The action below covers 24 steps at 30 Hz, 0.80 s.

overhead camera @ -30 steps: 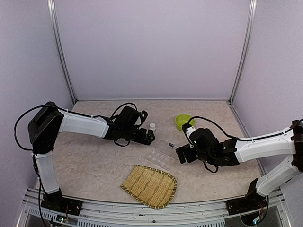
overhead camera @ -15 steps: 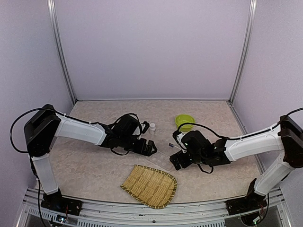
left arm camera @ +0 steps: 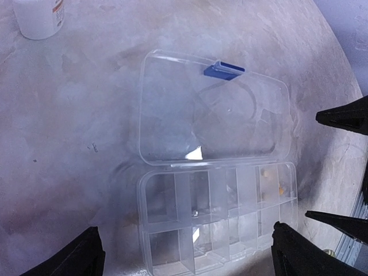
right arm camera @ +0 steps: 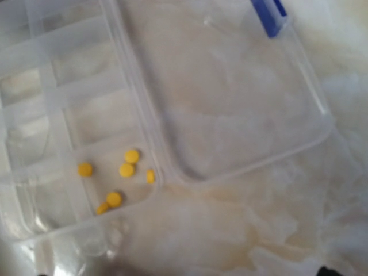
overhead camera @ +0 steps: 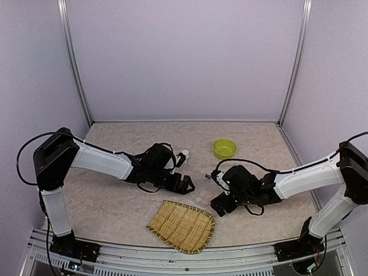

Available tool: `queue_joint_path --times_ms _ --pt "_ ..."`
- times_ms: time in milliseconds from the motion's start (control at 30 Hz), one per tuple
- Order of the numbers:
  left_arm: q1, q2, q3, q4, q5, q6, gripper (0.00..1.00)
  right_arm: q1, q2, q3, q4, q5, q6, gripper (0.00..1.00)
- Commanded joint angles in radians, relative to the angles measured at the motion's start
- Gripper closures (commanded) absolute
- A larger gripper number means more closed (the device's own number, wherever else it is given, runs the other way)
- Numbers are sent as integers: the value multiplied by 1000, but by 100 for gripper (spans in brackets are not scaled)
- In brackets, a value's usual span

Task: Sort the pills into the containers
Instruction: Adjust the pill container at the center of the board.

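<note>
Left gripper has its two fingers wide apart and holds nothing. The right gripper is wide apart too, and holds nothing. The flat clear plastic box with little rooms lies on the stone-look bench, right between the two grippers. Its lid is flipped open and lies flat, with a small blue clip on its far edge. A few small round yellow pills sit in a corner room by the hinge, on the right gripper's side. Both arms stretch out low over the bench and reach in from the sides. The woven bamboo tray lies just beside the box's near edge. A small white bottle stands behind the left gripper. The round lime-green bowl sits well apart, farther back.
</note>
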Motion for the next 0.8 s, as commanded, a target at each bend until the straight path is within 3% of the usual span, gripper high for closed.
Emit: queue_joint_path --times_ms 0,767 --pt "-12 24 9 23 20 -11 1 -3 27 -1 -4 -7 -7 0" --pt "-21 104 78 85 84 -36 1 -46 147 69 6 165 38 0"
